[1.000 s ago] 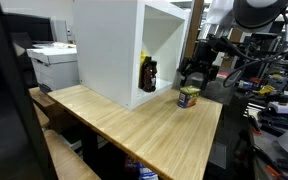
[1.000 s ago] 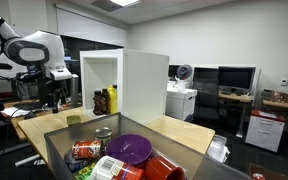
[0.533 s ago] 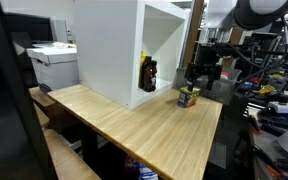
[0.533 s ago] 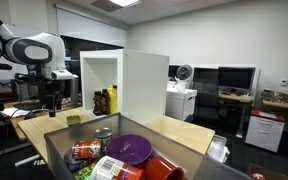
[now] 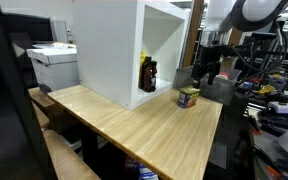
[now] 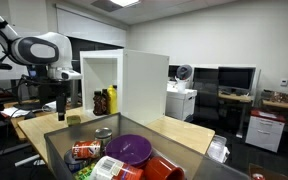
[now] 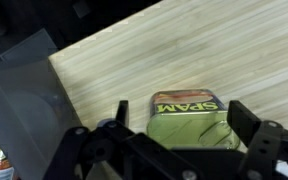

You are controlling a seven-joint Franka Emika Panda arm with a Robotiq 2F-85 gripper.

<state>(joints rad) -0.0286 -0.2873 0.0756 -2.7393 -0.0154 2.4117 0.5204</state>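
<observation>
The wooden table (image 5: 144, 125) stretches out in front of the white cabinet (image 5: 109, 50). Just off the cabinet's open side sits the Spam tin (image 5: 188, 97), flat on the wood and not yet gripped. The claw (image 5: 206, 80) hangs above it, its fingers spread wide to either side and, as far as I can see, clear of the tin. Deeper in, inside the cabinet, stand dark bottles (image 5: 148, 74).

The end effector (image 5: 206, 75) hangs over the Spam tin (image 5: 188, 97) with free air all round it. Just beside the tin, the white cabinet (image 5: 109, 50) (dark bottles (image 5: 148, 75) in its opening) walls off one side. Elsewhere the desk (image 5: 134, 130) offers open wood for passage.
</observation>
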